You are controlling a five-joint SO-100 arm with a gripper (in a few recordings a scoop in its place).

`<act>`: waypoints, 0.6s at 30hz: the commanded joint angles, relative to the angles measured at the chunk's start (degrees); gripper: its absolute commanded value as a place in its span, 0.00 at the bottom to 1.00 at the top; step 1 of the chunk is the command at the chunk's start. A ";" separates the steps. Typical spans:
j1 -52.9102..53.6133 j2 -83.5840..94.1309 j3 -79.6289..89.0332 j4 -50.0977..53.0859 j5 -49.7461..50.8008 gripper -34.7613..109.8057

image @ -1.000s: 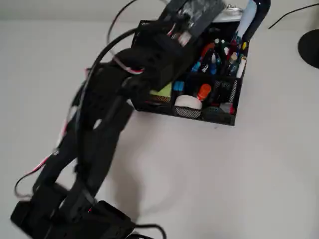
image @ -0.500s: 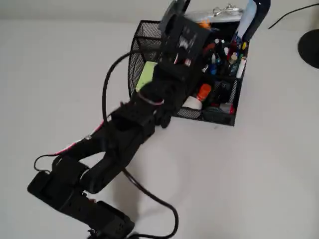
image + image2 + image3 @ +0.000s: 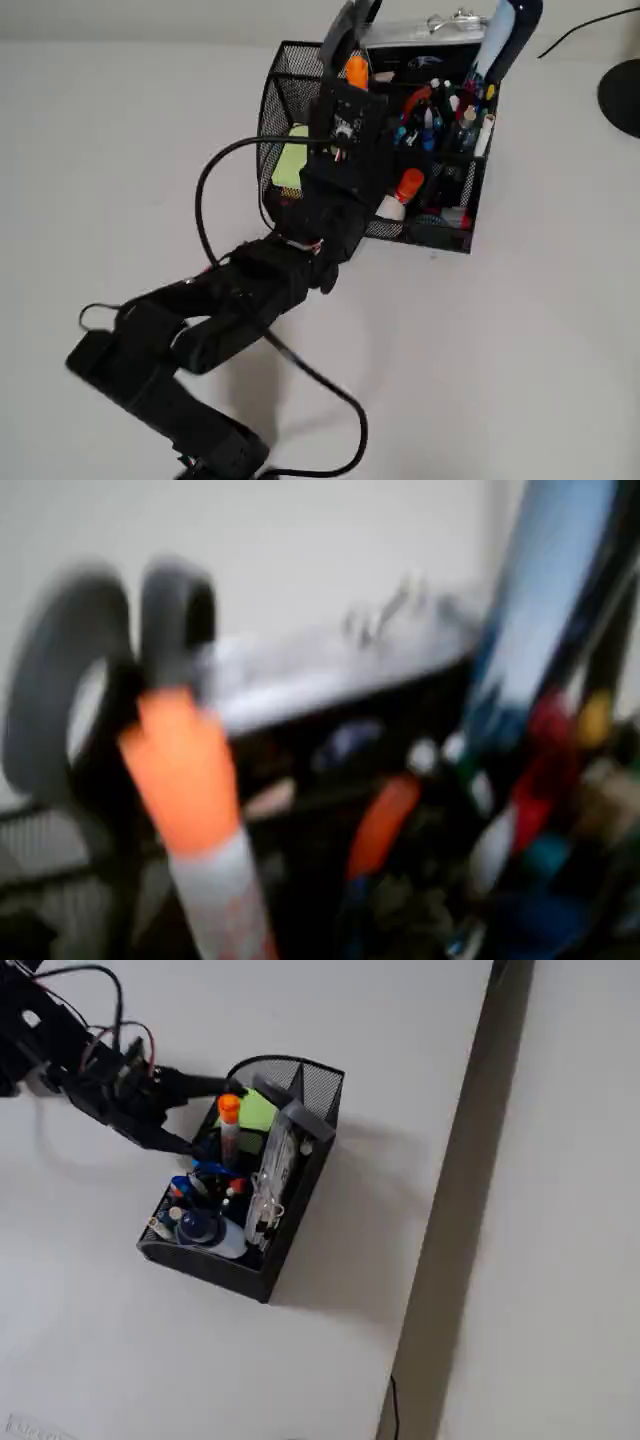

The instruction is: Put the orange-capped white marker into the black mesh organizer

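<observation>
The orange-capped white marker (image 3: 356,72) stands nearly upright over the left part of the black mesh organizer (image 3: 275,120). In the fixed view the marker (image 3: 229,1125) has its cap up and its lower barrel down inside the organizer (image 3: 318,1088). My gripper (image 3: 351,48) reaches in from the left, its black fingers wide open around the cap end. The wrist view is blurred: the marker (image 3: 190,790) slants down from my gripper (image 3: 140,680), with red print on the white barrel.
The organizer also holds green sticky notes (image 3: 290,155), a short stubby orange-red item (image 3: 408,185), several pens (image 3: 440,110) and a tall blue thing (image 3: 503,40). A black round object (image 3: 622,95) sits at the right edge. My cable (image 3: 335,400) loops on the table.
My arm has moved a little over the organizer and stretched lower, carrying the marker from the back middle toward the left side, where it now stands more upright.
</observation>
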 commanded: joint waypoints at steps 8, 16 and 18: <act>4.66 35.51 -19.60 57.92 27.25 0.38; 8.96 45.88 -20.57 98.79 62.75 0.24; 8.96 46.93 -15.29 103.18 66.80 0.24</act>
